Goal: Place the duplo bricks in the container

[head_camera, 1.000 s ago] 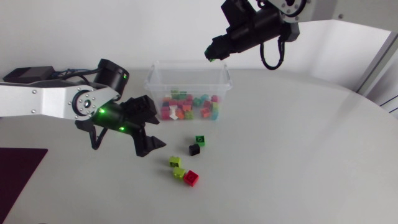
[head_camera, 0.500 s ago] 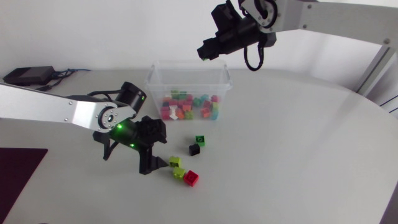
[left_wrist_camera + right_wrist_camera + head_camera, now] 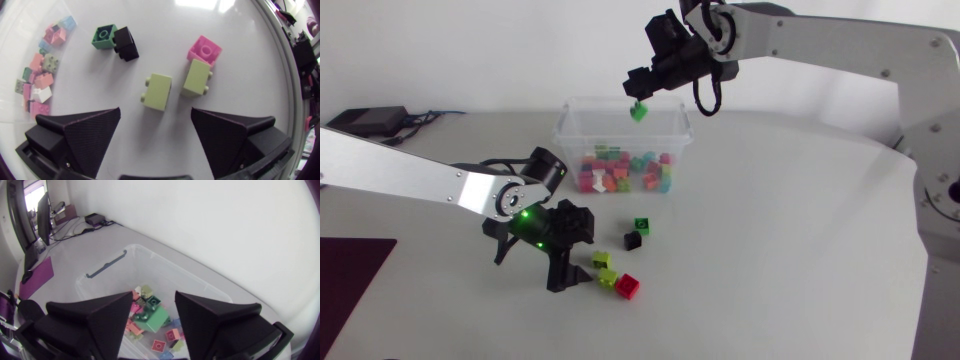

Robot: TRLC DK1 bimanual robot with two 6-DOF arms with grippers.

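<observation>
Clear container (image 3: 570, 130) sits under the right gripper (image 3: 153, 297). Its jaws are apart, with a green brick (image 3: 152, 319) loose just below them; it could glance off the rim and bounce out. Left gripper (image 3: 156, 111) is open, a lime brick (image 3: 157, 90) just ahead between the jaws. A second lime brick (image 3: 196, 77) crowds one finger and is likely to get shoved; the other finger has free run.

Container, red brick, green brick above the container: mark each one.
container (image 3: 595, 122), head view, bare far wall.
red brick (image 3: 628, 286), head view, top face.
green brick (image 3: 638, 110), head view, middle of its visible side, above the container.
</observation>
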